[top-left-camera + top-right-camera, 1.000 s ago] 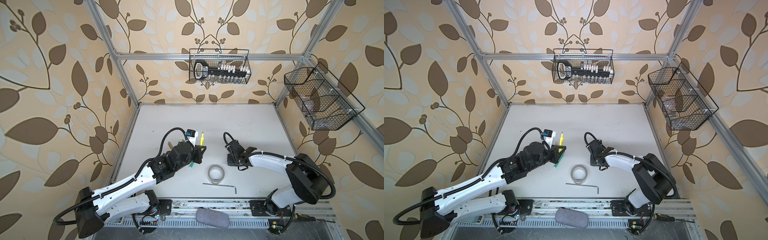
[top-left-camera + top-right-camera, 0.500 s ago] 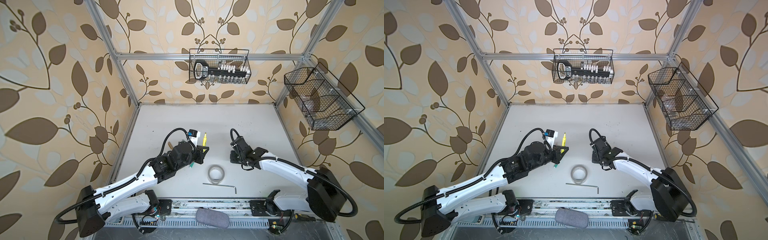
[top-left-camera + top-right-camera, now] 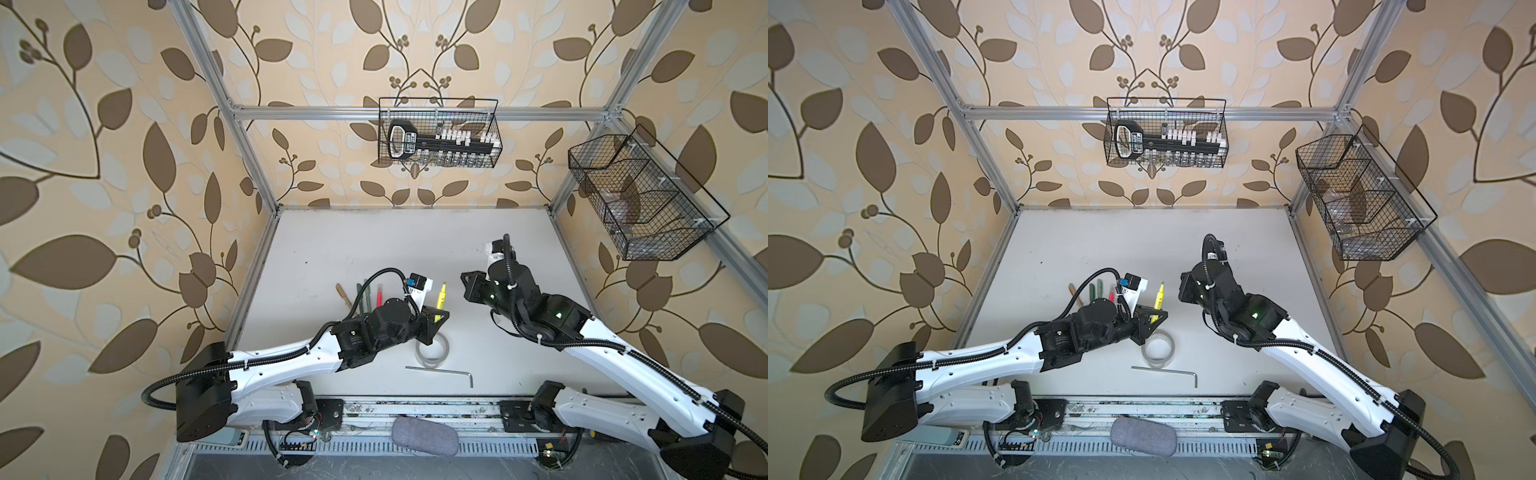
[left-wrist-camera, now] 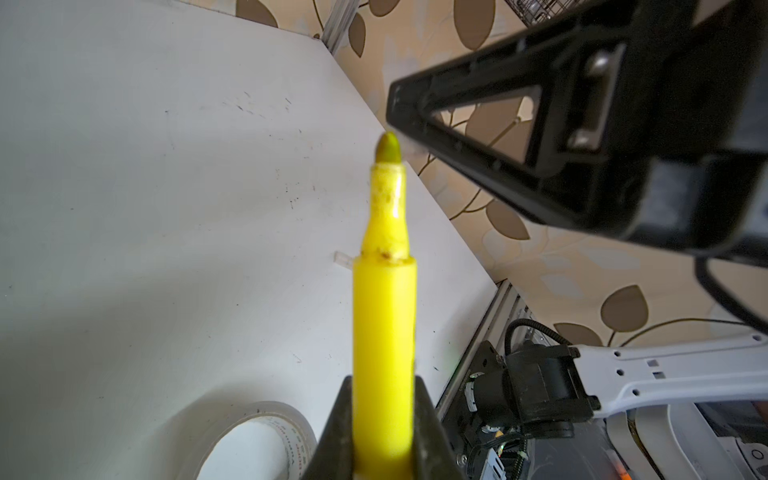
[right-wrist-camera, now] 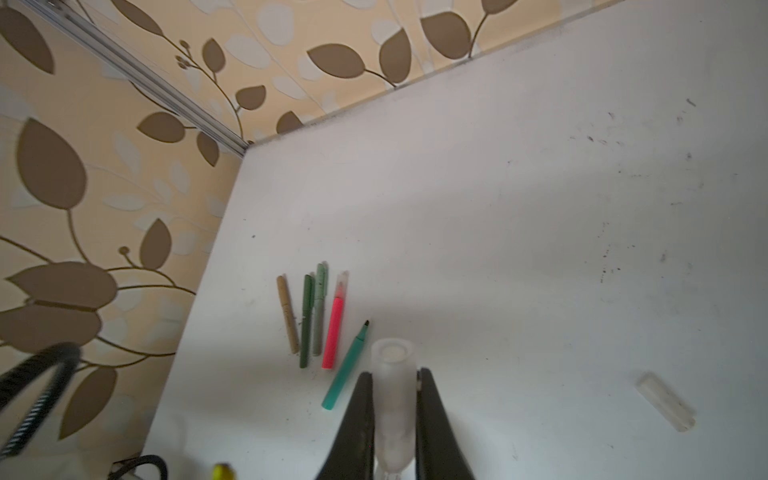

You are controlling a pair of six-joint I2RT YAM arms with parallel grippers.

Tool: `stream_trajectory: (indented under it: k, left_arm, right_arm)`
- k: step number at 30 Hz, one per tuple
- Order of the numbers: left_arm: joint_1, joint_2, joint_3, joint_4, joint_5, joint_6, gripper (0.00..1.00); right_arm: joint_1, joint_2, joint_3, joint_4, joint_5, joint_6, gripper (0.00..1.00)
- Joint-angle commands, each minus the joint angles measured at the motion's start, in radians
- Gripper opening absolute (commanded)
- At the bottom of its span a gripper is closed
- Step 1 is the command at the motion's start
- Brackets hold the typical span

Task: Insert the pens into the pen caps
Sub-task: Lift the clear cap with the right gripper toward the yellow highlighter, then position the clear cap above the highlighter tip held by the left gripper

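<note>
My left gripper (image 4: 384, 386) is shut on the yellow marker (image 4: 384, 316), bare tip pointing away from it; both top views show it held above the table (image 3: 441, 293) (image 3: 1159, 296). My right gripper (image 5: 392, 378) is shut on a clear whitish pen cap (image 5: 392, 399), open mouth forward, and hangs to the right of the marker (image 3: 467, 284). The marker tip and the right gripper's fingers (image 4: 478, 124) are close but apart. On the table lie the tan (image 5: 287, 316), dark green (image 5: 306, 320), grey-green (image 5: 319, 309), pink (image 5: 334, 328) and green (image 5: 347, 365) pens. A loose clear cap (image 5: 667, 401) lies apart from them.
A roll of clear tape (image 3: 432, 353) sits just under the left gripper, with a silver hex key (image 3: 440, 371) in front of it. Wire baskets hang on the back wall (image 3: 438, 137) and right wall (image 3: 640, 199). A grey pouch (image 3: 424, 432) lies by the front rail.
My right gripper has closed on the clear cap and risen off the table with it. My left gripper has drifted slightly right with the yellow marker.
</note>
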Motion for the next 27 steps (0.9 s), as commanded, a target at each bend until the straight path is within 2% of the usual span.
stream_trajectory:
  k: [1,7,13,20,27]
  left_arm:
    - [-0.007,0.003,-0.020,0.145,0.008,0.054,0.00]
    - [-0.018,0.000,-0.045,0.222,0.061,0.103,0.00]
    - [-0.025,-0.023,-0.063,0.235,0.055,0.116,0.00]
    - [-0.025,-0.041,-0.068,0.215,0.029,0.120,0.00]
    - [-0.025,-0.085,-0.086,0.198,-0.013,0.123,0.00]
  right_arm:
    - [0.024,-0.025,0.017,0.078,0.001,0.054,0.11]
    - [0.078,-0.004,0.007,0.213,-0.052,0.093,0.12]
    - [0.105,0.012,-0.014,0.287,-0.062,0.110,0.11]
    - [0.105,-0.033,-0.045,0.289,-0.019,0.114,0.13]
    - [0.106,-0.038,-0.073,0.282,-0.043,0.117,0.13]
